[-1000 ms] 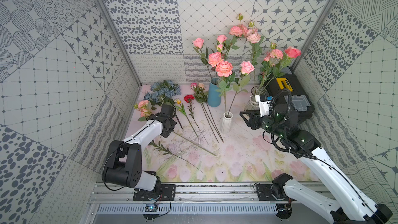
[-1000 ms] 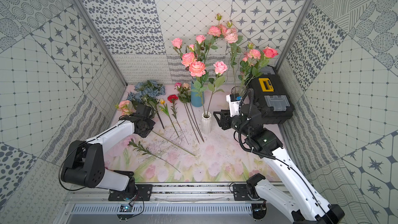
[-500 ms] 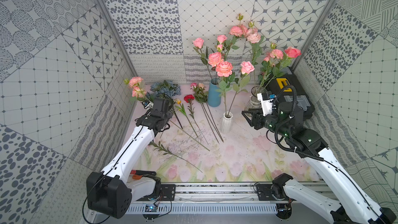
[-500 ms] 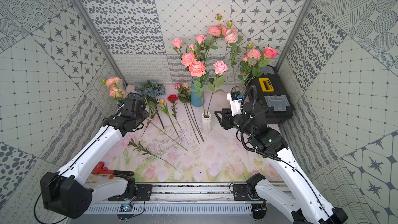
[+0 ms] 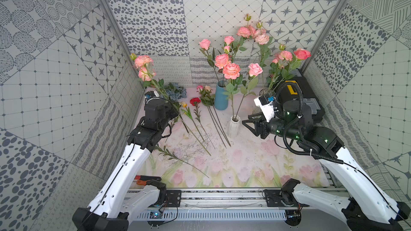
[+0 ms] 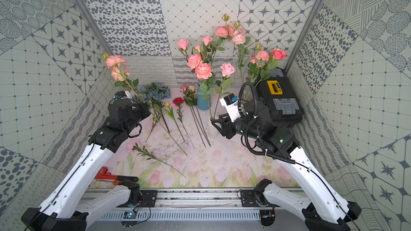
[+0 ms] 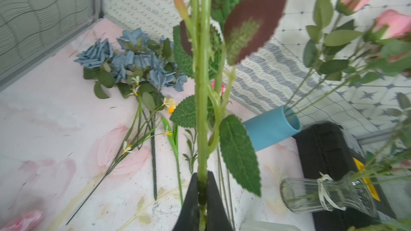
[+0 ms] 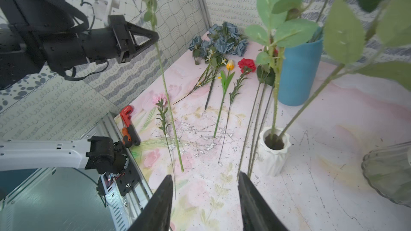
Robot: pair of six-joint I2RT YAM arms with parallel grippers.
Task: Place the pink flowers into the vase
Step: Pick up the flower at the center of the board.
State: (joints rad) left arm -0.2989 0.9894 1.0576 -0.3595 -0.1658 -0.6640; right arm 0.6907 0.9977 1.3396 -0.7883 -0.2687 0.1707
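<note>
My left gripper (image 7: pixel 202 175) is shut on the green stem (image 7: pixel 202 89) of a pink flower spray. Its heads (image 5: pixel 144 61) stand high at the left wall, and the stem's lower end (image 8: pixel 181 167) slants down to the mat. Other pink flowers stand in a white ribbed vase (image 5: pixel 233 128), a blue vase (image 5: pixel 220 98) and a glass vase (image 7: pixel 322 194) at the back. My right gripper (image 8: pixel 204 175) is open and holds nothing, hovering just right of the white vase (image 8: pixel 274 152). In both top views it (image 6: pixel 214 122) sits beside that vase.
Blue hydrangeas (image 5: pixel 176 89), a red carnation (image 5: pixel 195 101), a yellow bud and bare stems (image 5: pixel 219 127) lie on the mat. A leafy sprig (image 5: pixel 172 155) lies nearer the front. A black toolbox (image 5: pixel 299 98) fills the back right corner. A red wrench (image 6: pixel 104 173) lies front left.
My left arm has raised the pink spray from low by the left wall to upright, with its heads now high. My right gripper has moved a little up and sideways.
</note>
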